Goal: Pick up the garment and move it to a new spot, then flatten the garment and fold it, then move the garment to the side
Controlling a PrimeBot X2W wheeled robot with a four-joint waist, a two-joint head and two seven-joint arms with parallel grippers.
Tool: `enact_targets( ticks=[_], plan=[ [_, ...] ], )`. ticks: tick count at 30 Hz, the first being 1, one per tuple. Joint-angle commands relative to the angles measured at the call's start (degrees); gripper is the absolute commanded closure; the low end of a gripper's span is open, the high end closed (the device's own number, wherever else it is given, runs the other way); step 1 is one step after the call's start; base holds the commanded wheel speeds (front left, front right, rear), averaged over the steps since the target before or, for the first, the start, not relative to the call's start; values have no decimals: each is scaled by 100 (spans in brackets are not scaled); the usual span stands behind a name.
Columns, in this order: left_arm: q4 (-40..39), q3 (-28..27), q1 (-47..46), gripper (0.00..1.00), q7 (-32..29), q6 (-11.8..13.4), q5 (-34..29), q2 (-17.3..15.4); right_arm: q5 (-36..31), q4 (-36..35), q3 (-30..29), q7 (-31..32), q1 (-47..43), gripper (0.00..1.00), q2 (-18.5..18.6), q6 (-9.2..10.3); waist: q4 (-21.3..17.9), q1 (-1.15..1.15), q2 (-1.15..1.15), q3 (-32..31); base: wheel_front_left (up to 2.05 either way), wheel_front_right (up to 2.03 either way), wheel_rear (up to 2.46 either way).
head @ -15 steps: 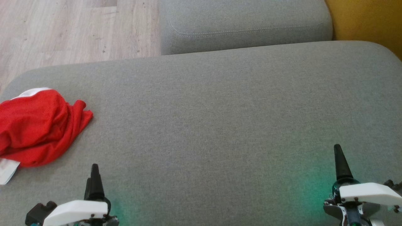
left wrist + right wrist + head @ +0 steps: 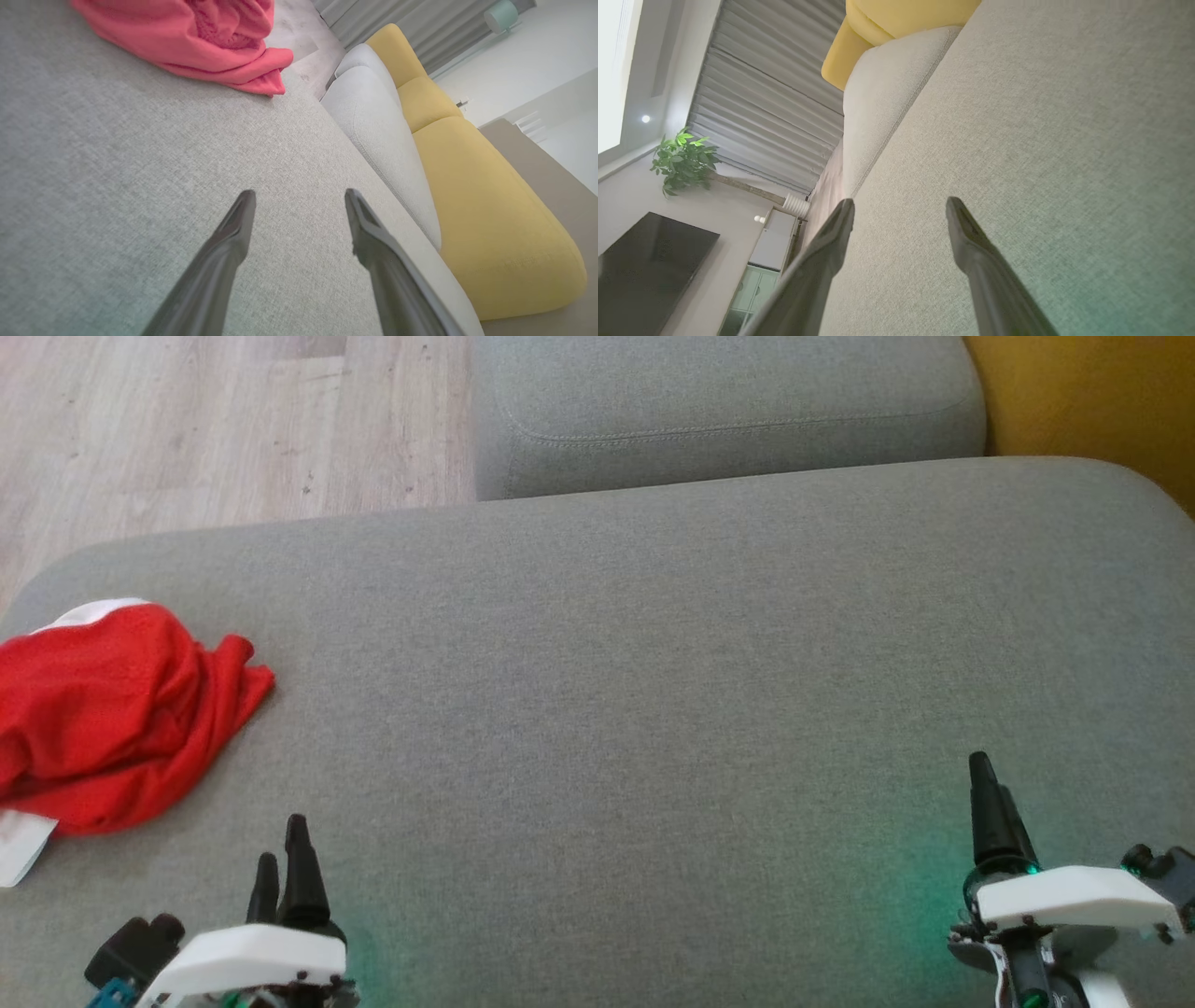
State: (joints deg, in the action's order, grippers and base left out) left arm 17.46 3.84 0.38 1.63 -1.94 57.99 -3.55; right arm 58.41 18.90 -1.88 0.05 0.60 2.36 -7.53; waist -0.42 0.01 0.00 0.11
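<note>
Garment [image 2: 112,709] crumpled at your 9 o'clock on sofa [image 2: 653,691] | right wrist view adds a plant [image 2: 682,161] | left claw [image 2: 299,193], right claw [image 2: 901,201] spread, empty

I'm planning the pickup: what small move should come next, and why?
Probably swing the left hand forward and left toward the red garment. It lies crumpled and untouched at the left edge of the grey cushion, and that hand is nearer, open and empty.

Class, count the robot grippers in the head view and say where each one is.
2. The left gripper is at the lower left, near the red garment; the right gripper is at the lower right, over the cushion. Both open.
</note>
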Motion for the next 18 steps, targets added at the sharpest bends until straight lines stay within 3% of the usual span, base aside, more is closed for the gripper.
enact_targets(
  ticks=[1, 18],
  plan=[
    [-216, -22, -287, 0, 78, 20, -186, -124, -184, -224, 93, -66, 285, 0, 28, 2, -3, 0, 0, 0, 0, 0, 0],
    [-244, 226, -302, 0, 367, 189, -1380, -208, -1387, -311, 233, -261, 283, 0, 34, 2, -49, 0, 0, -37, 0, 0, 0]
  ],
)
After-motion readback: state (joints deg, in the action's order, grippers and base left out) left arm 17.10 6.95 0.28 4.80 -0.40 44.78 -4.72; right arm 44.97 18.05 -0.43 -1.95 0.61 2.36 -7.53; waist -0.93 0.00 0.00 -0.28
